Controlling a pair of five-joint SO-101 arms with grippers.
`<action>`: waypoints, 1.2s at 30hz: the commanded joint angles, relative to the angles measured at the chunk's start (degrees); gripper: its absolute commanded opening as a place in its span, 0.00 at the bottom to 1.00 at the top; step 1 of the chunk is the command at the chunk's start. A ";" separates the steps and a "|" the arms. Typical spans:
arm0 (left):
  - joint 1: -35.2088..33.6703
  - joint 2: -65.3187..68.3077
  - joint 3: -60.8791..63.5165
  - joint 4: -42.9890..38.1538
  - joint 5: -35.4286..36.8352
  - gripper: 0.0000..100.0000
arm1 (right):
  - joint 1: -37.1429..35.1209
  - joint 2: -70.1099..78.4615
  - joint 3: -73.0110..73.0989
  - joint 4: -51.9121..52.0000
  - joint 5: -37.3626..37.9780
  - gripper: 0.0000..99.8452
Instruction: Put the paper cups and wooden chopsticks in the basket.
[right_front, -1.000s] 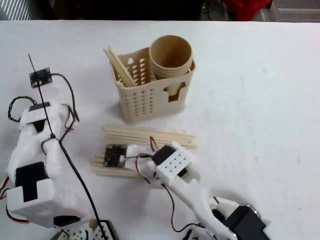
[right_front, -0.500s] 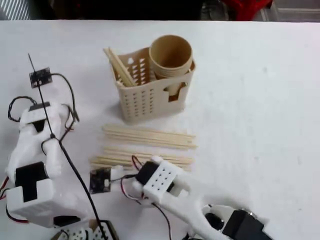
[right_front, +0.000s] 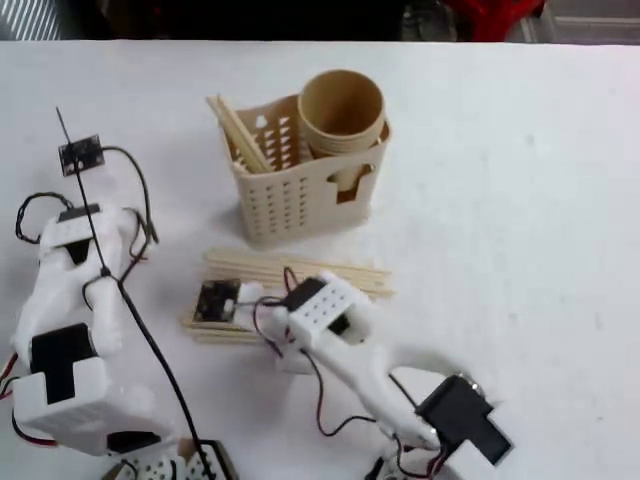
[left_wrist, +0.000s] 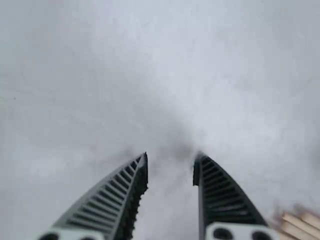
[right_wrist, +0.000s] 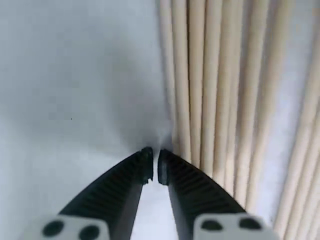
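A cream slotted basket (right_front: 300, 190) stands at the back centre, holding stacked paper cups (right_front: 342, 108) and a few wooden chopsticks (right_front: 238, 135). More chopsticks (right_front: 330, 270) lie flat on the table in front of it. My right arm (right_front: 320, 312) lies over their near bundle (right_front: 210, 328). In the right wrist view, my right gripper (right_wrist: 155, 164) is shut with nothing in it, its tips at the table beside the outermost of the chopsticks (right_wrist: 200, 85). My left gripper (left_wrist: 171, 162) is open over bare table, with chopstick ends (left_wrist: 300, 222) off to one side.
The left arm (right_front: 70, 300) rests at the table's left side with loose cables and a small black board (right_front: 80, 153) near it. White tabletop lies free to the right of the basket and of the chopsticks.
The right arm pulled back toward the table's front edge, off the chopsticks, then came forward again over their near bundle. The left arm has not moved.
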 joint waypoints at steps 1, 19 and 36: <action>0.75 -0.31 -0.26 -1.23 0.44 0.17 | 5.23 -1.19 -3.87 -1.54 -1.67 0.08; 0.75 -0.31 -0.35 -1.23 0.44 0.17 | 3.03 -5.14 -3.78 3.65 -4.22 0.08; 0.84 -0.31 -0.26 -1.23 0.44 0.17 | 0.66 -19.38 -4.13 -0.22 -4.13 0.13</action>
